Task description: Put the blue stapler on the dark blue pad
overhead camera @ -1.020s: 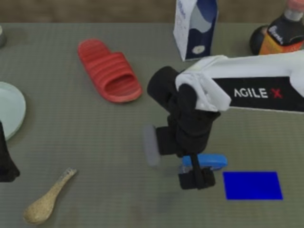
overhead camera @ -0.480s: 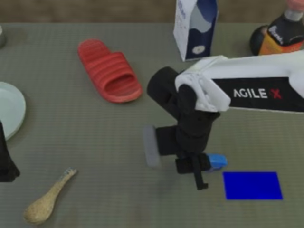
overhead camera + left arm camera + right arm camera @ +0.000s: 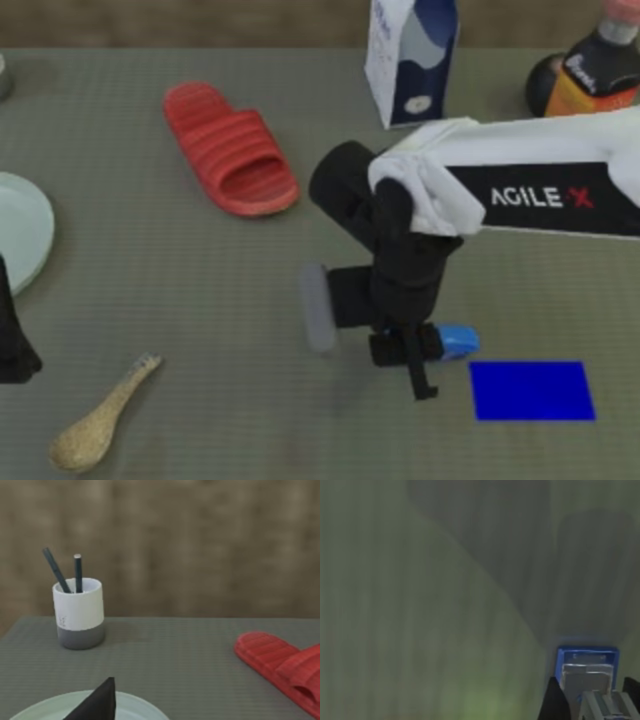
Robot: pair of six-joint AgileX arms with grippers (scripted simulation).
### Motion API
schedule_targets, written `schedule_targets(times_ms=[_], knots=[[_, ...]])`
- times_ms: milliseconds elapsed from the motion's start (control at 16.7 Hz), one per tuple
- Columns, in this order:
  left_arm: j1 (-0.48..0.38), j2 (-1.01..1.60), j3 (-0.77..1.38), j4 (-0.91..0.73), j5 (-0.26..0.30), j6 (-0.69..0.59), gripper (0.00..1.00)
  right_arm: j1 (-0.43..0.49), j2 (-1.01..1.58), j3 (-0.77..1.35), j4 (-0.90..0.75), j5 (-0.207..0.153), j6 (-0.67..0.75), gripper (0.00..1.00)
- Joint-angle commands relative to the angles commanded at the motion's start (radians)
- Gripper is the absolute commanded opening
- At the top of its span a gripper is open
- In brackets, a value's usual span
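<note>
My right gripper [image 3: 418, 362] sits low in the middle of the top view, just left of the dark blue pad [image 3: 532, 390]. My fingers stand on either side of the blue stapler [image 3: 459, 341], and I judge them closed on its body. Only its rounded right end shows past my wrist from above. In my right wrist view the stapler [image 3: 587, 666] lies at the lower right of the frame with its silver part between my two dark fingertips [image 3: 555, 702].

The stapler is still off the pad, just up and left of the pad's upper left corner. The step in hand is carrying it across. To do that well I would lift only enough to clear the table [image 3: 160, 300], keep the stapler level so it does not swing in my grip, then move right and slightly down the frame until its whole length is over the blue rectangle. It should go down flat along the pad's long side before I let go.

Farther off, my left arm [image 3: 14, 340] is parked at the left edge of the top view, beside the pale plate [image 3: 20, 235]; I cannot tell how its fingers stand.
</note>
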Motion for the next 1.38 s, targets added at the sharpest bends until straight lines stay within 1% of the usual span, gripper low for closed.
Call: schedule_targets(times_ms=[180, 300, 600, 780, 1140, 1260, 1380], knots=[[0.000, 0.000, 0.000, 0.000, 0.000, 0.000, 1.00, -0.002, -0.002, 0.003, -0.004, 0.000, 0.000, 0.00], [0.000, 0.000, 0.000, 0.000, 0.000, 0.000, 1.00, 0.001, -0.012, 0.036, -0.041, 0.000, -0.003, 0.00], [0.000, 0.000, 0.000, 0.000, 0.000, 0.000, 1.00, 0.003, -0.076, 0.179, -0.273, -0.001, -0.006, 0.00], [0.000, 0.000, 0.000, 0.000, 0.000, 0.000, 1.00, 0.003, -0.112, 0.235, -0.348, -0.001, -0.006, 0.00], [0.000, 0.000, 0.000, 0.000, 0.000, 0.000, 1.00, -0.001, -0.113, 0.236, -0.346, 0.001, 0.006, 0.00], [0.000, 0.000, 0.000, 0.000, 0.000, 0.000, 1.00, -0.004, -0.123, 0.237, -0.331, 0.009, 0.055, 0.00], [0.000, 0.000, 0.000, 0.000, 0.000, 0.000, 1.00, -0.013, -0.140, 0.237, -0.308, 0.022, 0.146, 0.00]])
